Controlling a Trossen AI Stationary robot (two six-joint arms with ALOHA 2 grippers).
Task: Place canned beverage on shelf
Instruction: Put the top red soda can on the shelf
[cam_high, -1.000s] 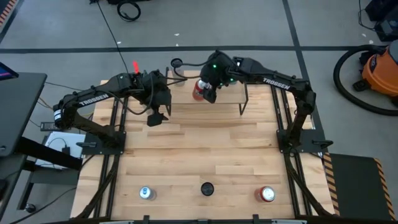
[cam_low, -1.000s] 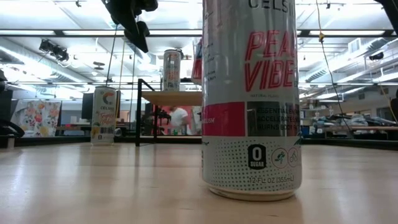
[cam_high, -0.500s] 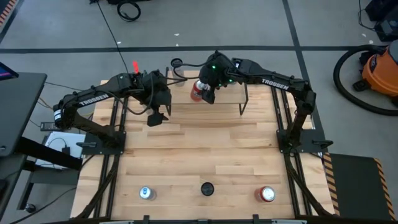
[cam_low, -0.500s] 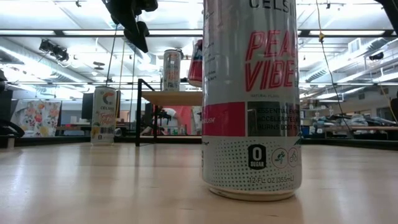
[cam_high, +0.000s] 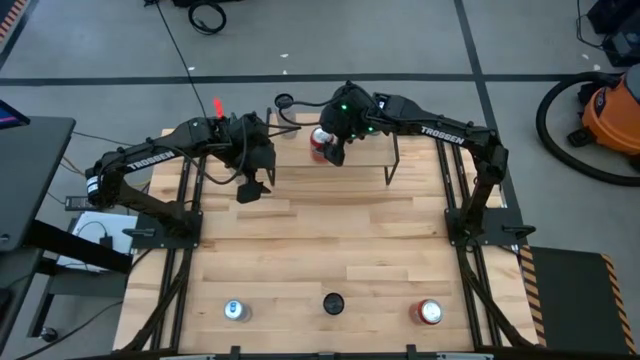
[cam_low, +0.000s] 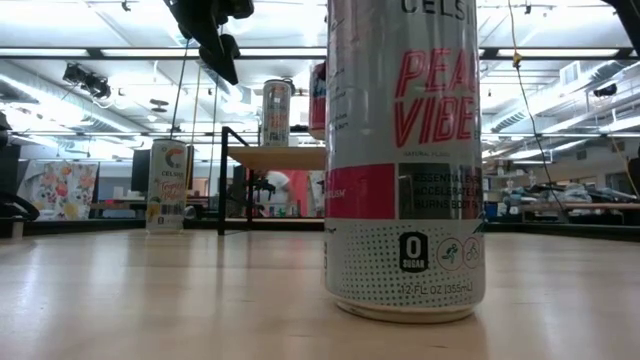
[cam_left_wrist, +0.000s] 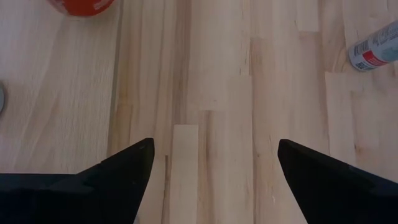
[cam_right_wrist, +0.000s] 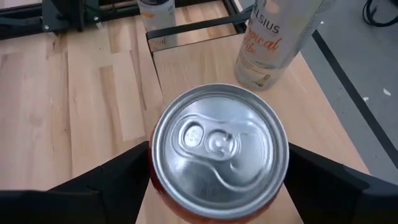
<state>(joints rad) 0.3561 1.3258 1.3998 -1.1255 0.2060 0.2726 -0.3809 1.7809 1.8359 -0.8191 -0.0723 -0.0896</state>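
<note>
A red can (cam_high: 319, 140) with a silver lid (cam_right_wrist: 221, 149) stands upright over the left part of the shelf (cam_high: 362, 152), a low wooden board on black legs (cam_low: 275, 157). My right gripper (cam_right_wrist: 221, 169) is at the can from the shelf's right side, one finger on each side of it. The low view shows the can's base (cam_low: 318, 132) at or just above the board; which one cannot be told. A white can (cam_low: 276, 112) stands on the shelf's left end. My left gripper (cam_high: 250, 190) hangs open over bare table left of the shelf (cam_left_wrist: 214, 168). My right gripper has the red can's side wall below the rim (cam_right_wrist: 153, 167) between its two fingers (cam_right_wrist: 124, 177), one on either side. They come slanting down from the table's right. The can stands upright, lid up. The lid hides the fingertips.
On the table left of the shelf stands another white can (cam_low: 168, 185). Near the table's front edge stand a silver can (cam_high: 234, 310) and a red can (cam_high: 428, 312), with a black-topped can between them. A big can (cam_low: 405, 160) fills the low view's middle.
The red can was tilted over the shelf a second ago and now stands upright. It has also shifted slightly toward the table's far edge. My right gripper has stayed nearly in place.
</note>
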